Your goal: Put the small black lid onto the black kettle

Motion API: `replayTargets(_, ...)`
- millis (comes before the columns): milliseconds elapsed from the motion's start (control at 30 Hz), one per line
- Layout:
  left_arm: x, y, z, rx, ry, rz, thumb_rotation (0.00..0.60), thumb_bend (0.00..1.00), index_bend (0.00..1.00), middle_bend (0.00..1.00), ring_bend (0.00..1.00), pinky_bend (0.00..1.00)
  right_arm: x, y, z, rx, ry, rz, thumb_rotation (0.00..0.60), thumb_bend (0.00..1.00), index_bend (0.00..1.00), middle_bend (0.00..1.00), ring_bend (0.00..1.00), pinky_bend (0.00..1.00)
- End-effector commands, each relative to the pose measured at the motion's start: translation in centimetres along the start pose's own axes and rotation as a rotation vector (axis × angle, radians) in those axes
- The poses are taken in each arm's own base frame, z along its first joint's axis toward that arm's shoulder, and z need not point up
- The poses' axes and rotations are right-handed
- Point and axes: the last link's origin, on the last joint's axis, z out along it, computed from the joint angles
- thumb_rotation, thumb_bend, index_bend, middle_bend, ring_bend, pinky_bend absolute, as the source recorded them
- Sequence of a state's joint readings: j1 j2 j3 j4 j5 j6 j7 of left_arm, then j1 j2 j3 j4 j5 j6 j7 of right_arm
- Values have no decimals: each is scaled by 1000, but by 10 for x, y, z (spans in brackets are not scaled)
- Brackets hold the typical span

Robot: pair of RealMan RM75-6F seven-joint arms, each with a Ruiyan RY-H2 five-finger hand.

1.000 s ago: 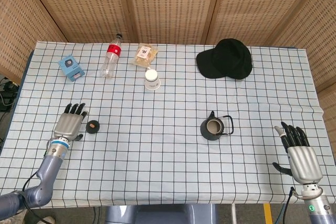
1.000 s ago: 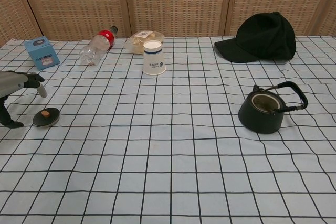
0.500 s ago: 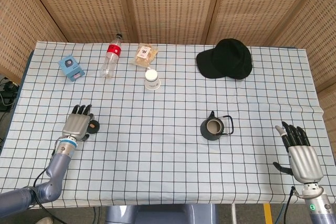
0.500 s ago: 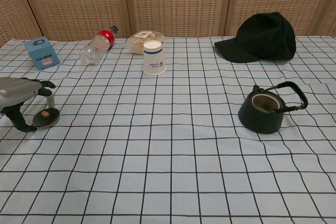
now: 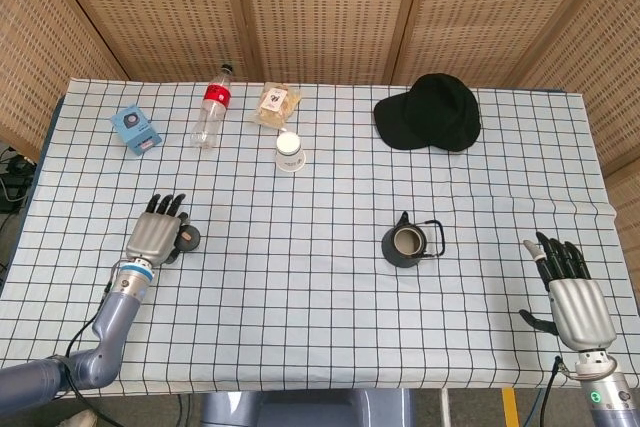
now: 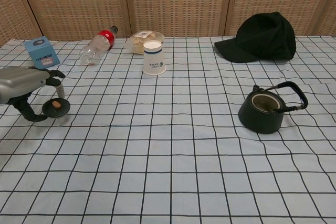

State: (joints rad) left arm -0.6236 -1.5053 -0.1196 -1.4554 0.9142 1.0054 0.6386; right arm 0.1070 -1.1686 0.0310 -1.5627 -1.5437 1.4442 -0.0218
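The small black lid point(image 5: 188, 237) point(image 6: 55, 108), with a brown knob on top, is at the left of the checked table. My left hand point(image 5: 158, 235) point(image 6: 23, 83) arches over it, thumb and a finger pinching its edges just off the cloth. The black kettle point(image 5: 408, 244) point(image 6: 265, 111) stands open-topped at centre right, handle tipped to the right, far from the lid. Only the head view shows my right hand point(image 5: 570, 292), which hovers near the table's front right corner with fingers spread and nothing in it.
A black cap point(image 5: 432, 112) point(image 6: 262, 38) lies at the back right. Along the back stand a paper cup point(image 5: 289, 151) point(image 6: 154, 57), a lying bottle point(image 5: 211, 109) point(image 6: 97, 45), a snack bag point(image 5: 276, 103) and a blue box point(image 5: 136, 130) point(image 6: 42, 52).
My left hand has slid right over the lid and closed round it. The lid has shifted slightly right and away with the hand. The right hand is still.
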Motion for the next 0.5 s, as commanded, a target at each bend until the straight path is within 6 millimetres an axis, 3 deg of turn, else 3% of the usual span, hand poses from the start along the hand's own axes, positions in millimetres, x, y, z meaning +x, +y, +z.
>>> replayTargets(33,16,8,2,-23,39,-2,600,400,400,0,0,0,0,0,0,0,-3,1,600,190,53,0,0,0)
replayTargets(233,37,37,15,-73,76,-3,600,400,400,0,0,0,0,2,1,-6,-7,10,600,190,53,0,0,0)
replayTargets(267,42,46,19,-86,87,1,600,400,400,0,0,0,0,3,2,-8,-8,12,600,190,53,0,0,0)
replayTargets(300,53,66,28,-126,111,1,600,400,400,0,0,0,1,5,2,-16,-6,19,600,190,53,0,0,0)
replayTargets(500,63,121,55,-182,97,23,600,399,383,0,0,0,2,8,3,-21,-9,33,600,190,53,0,0,0)
